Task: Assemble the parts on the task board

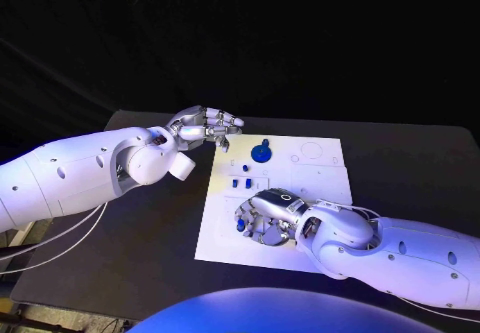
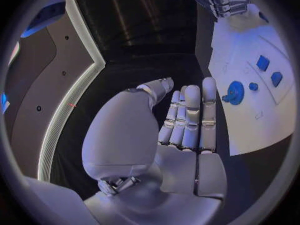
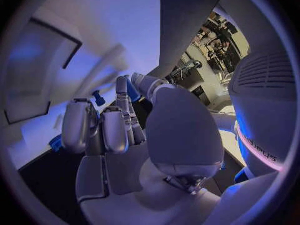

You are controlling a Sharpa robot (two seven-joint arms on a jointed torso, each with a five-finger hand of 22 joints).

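Table [image 1: 420,159] is black and takes up most of the scene, with lots of bare room left and right of the white task board [image 1: 320,177] in its middle. Left hand [image 1: 207,126] hangs by the board's far left corner, just off its edge; its fingers lie straight and close together with nothing in them, so it is let go and free. Right hand [image 1: 268,216] sits low over the near half of the board, fingers bent down, and a small blue part [image 3: 129,87] shows between its thumb and a finger in the right wrist view, so it seems to be pinching that piece. Round blue gear [image 1: 261,151] stands on the board near the far left corner, close to the left hand. Two little blue blocks [image 1: 241,184] sit near the left edge of the board, just past the right hand's fingers. What could go wrong: the pinched piece is tiny and could slip out and roll off the board if the hold loosens or the piece is pushed in crooked. The bent fingers could also bump the little blocks, since they are so near. The left hand could knock the gear if it swings inward. The board's right half has open space, and so does the table beyond it.
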